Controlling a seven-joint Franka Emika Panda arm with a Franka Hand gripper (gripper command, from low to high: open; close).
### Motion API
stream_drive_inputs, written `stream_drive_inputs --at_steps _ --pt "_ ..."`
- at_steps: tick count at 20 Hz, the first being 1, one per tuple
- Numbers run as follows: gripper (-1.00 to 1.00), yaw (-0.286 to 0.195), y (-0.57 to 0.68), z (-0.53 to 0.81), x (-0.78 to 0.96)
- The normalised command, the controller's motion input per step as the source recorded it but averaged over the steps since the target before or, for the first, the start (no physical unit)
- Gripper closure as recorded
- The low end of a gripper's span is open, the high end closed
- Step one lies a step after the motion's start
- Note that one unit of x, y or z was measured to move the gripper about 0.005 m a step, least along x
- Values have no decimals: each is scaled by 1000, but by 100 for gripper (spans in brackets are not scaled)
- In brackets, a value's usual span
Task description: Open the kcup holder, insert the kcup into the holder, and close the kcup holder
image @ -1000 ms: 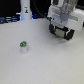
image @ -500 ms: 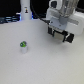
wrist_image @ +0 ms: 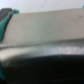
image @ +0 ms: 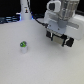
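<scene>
- My hand (image: 56,39) hangs at the exterior view's upper right, its white housing above and two dark fingers (image: 50,36) pointing down toward the worktop (image: 40,65)
- I cannot tell whether my hand is released or clenched; the fingers are small and blurred in the exterior view, and the wrist view does not show them clearly
- Just behind and beside my hand sits a white boxy shape, the kcup holder (image: 71,41), mostly hidden by my own arm, so I cannot say whether its drawer is out or in
- The kcup (image: 22,47) stands upright on the worktop toward the exterior view's left, white body with a green top, well apart from my hand and from the kcup holder
- A tall white post (image: 24,10) rises at the back, toward the exterior view's left, beyond the kcup
- My wrist view is filled by a blurred grey, slightly shiny surface (wrist_image: 45,37) seen very close, with a teal edge (wrist_image: 5,22) at one side; I cannot tell what that surface belongs to
</scene>
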Motion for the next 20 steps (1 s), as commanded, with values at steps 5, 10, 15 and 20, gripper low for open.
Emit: stream_drive_inputs --at_steps 5,10,15,20 --pt "-100 -76 -160 241 752" --pt "-100 -68 5 220 453" --pt "-100 -94 -70 252 355" --pt "-100 -151 -408 402 77"
